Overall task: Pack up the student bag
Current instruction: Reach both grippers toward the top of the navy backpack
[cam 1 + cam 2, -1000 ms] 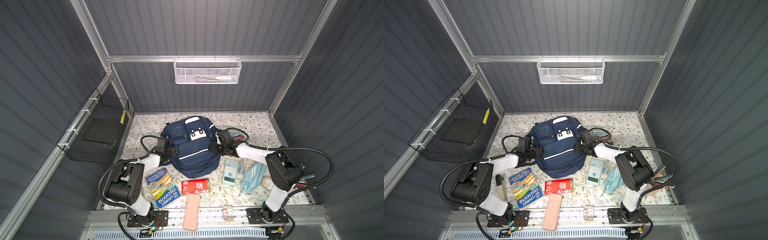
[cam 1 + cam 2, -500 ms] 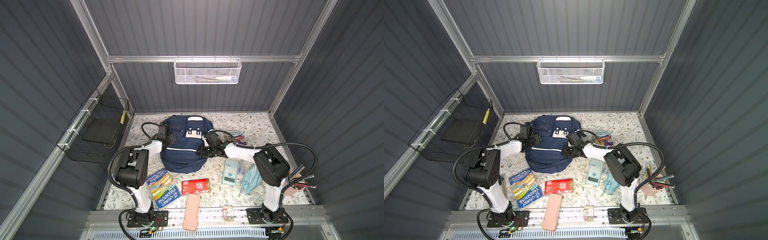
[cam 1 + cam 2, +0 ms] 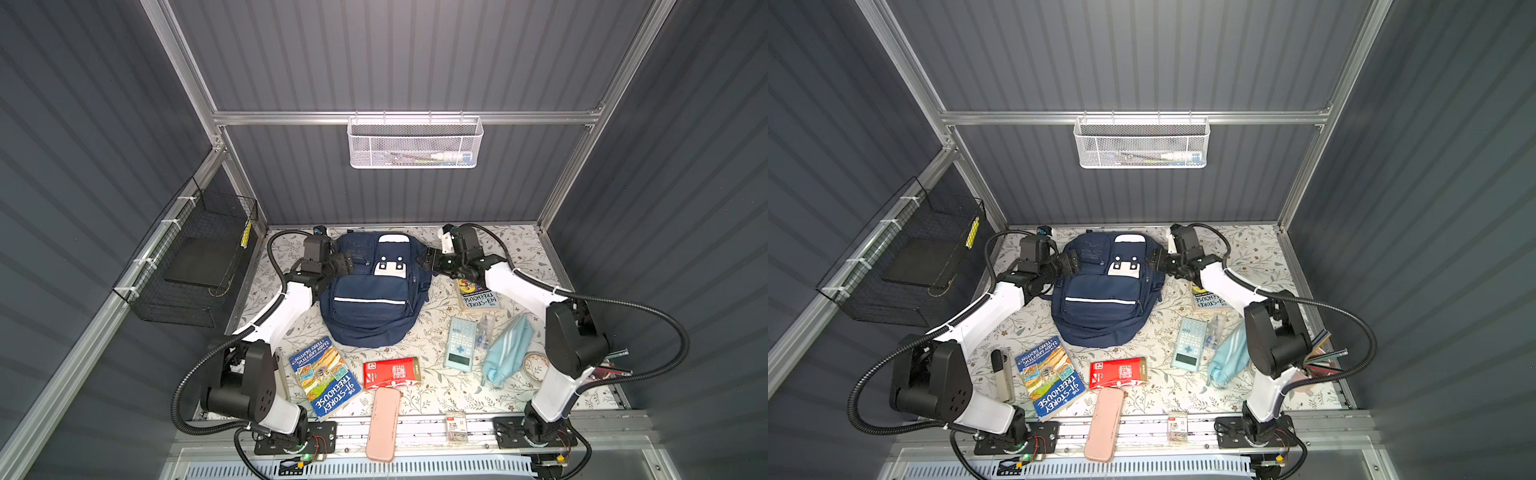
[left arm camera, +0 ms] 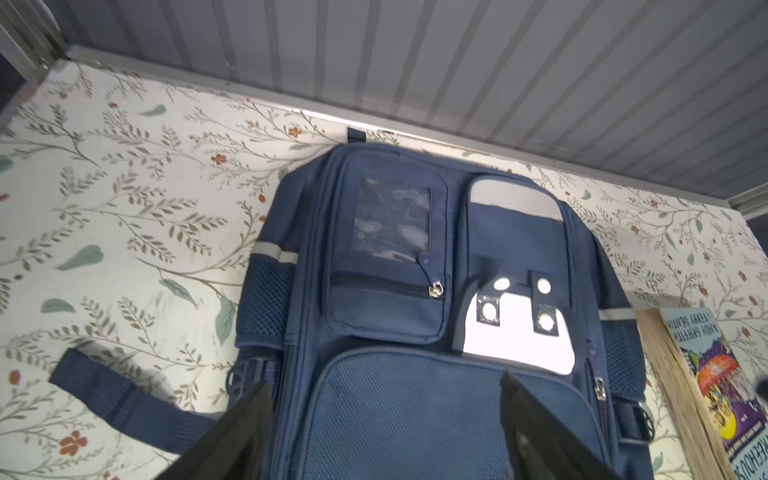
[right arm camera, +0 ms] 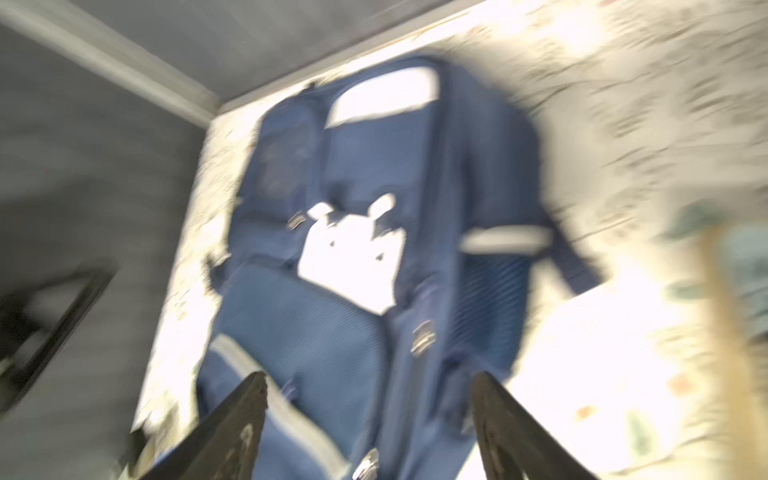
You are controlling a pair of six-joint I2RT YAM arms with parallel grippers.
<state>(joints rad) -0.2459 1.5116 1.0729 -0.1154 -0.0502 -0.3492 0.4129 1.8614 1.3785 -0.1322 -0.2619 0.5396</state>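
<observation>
The student bag [image 3: 370,291] [image 3: 1100,299], navy blue with white stripes and a dotted white patch, lies flat at the back middle of the floral table, with its top toward the back wall. My left gripper [image 3: 343,264] [image 3: 1069,262] stands open at the bag's upper left side. In the left wrist view its jaws [image 4: 384,380] are spread wide over the bag's [image 4: 415,291] mesh front pocket. My right gripper [image 3: 426,259] [image 3: 1152,259] is open at the upper right side. The blurred right wrist view shows its jaws [image 5: 369,376] apart above the bag [image 5: 353,249]. Neither gripper holds anything.
In front of the bag lie a blue Treehouse book [image 3: 324,376], a red packet [image 3: 390,372] and a pink case [image 3: 384,419]. To the right lie a second book [image 3: 478,295], a calculator [image 3: 460,343] and a light-blue striped pouch [image 3: 507,349]. A white mesh basket [image 3: 414,143] and a black wire basket [image 3: 199,257] hang on the walls.
Both grippers have opened wider, the right one by far the most, and have come off the bag's sides. The bag has shifted slightly left and now lies straighter.
</observation>
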